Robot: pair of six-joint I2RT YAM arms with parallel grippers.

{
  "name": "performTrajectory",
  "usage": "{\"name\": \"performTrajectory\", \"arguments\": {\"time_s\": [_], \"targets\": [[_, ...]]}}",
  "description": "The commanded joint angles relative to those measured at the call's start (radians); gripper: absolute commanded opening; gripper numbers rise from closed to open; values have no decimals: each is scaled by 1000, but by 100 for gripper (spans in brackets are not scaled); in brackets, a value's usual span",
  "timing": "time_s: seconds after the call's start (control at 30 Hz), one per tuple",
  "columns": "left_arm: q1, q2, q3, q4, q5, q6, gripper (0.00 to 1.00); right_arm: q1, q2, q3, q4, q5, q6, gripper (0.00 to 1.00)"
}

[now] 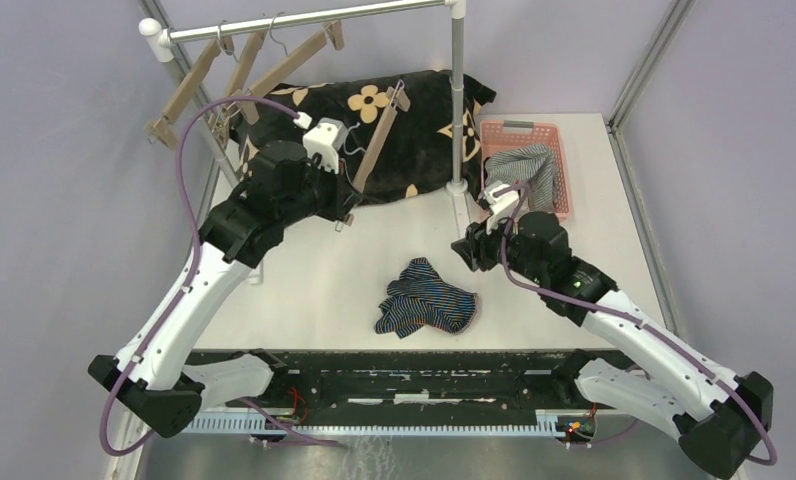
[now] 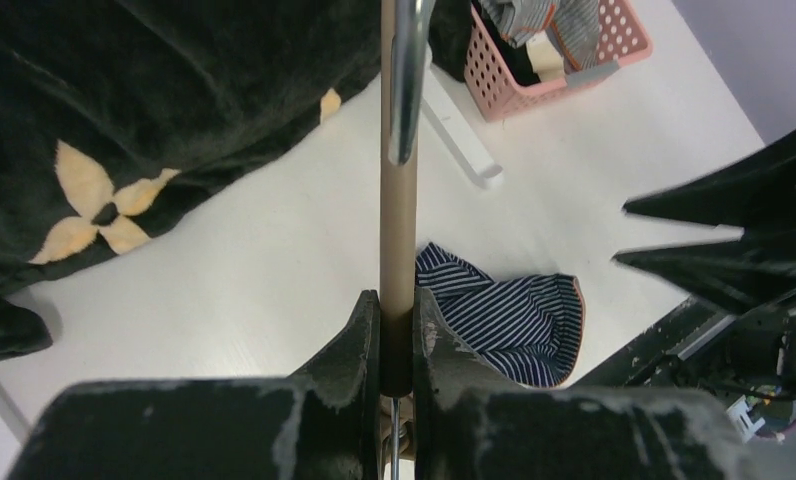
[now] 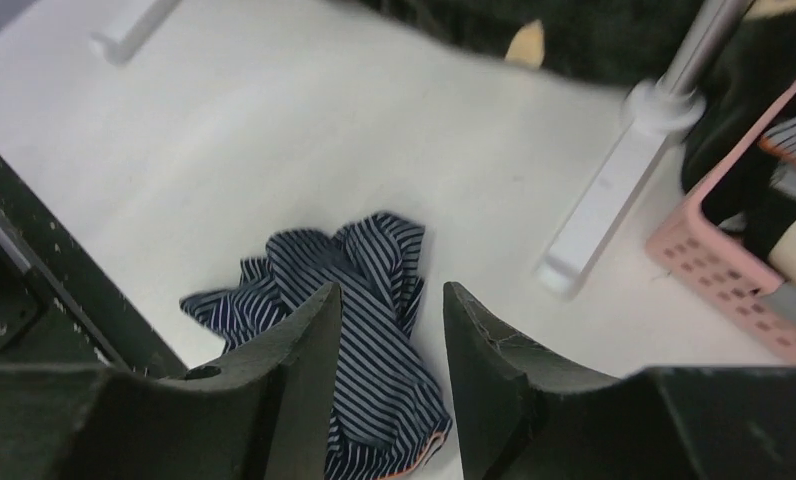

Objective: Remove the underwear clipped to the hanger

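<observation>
Top view, table w/ both arms.

L arm: the left gripper is clenched on the wooden bar of the hanger. The hanger stands tilted at approx. 11 o'clock from table centre, in front of the black cloth w/ tan flowers. In the left wrist view the fingers press the bar from both sides.

R arm: the right gripper is released, jaws apart, holding nothing. It hangs at approx. 1 o'clock of the navy striped briefs.

The navy striped briefs lie crumpled on the table at 6 o'clock, near the front edge, clear of both grippers.

Container: the pink basket sits at 2 o'clock, beside the rack post. It holds the grey-white striped briefs, bunched and reaching above the rim. The wrist views show a dark item under them, ident. not possible.
</observation>
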Motion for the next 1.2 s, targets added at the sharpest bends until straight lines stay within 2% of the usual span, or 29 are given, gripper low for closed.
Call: {"name": "performTrajectory", "arguments": {"time_s": [0.0,0.2,0.37,0.63,0.83,0.93,1.0,1.03,1.07,1.1,1.17], "targets": [[0,19,119,19,-39,46,3,92,29,-29,-101,121,35,49],[0,87,215,22,-49,9,3,236,72,-91,-161,265,72,49],[0,208,406,-58,-116,14,3,248,102,-97,-118,210,119,54],[3,435,725,-176,-165,40,3,314,360,-99,2,196,218,58],[16,487,786,-178,-182,27,3,347,527,-119,96,167,257,64],[38,507,824,-176,-186,20,3,356,561,-139,134,145,275,63],[53,524,851,-178,-172,20,3,357,590,-139,136,145,282,51],[58,531,862,-180,-165,18,3,356,608,-136,133,144,281,37],[65,537,874,-178,-158,17,3,357,625,-126,122,147,282,13],[70,545,885,-174,-153,14,3,357,642,-110,102,152,281,2],[77,553,901,-161,-149,12,3,360,659,-83,74,153,269,1]]}}
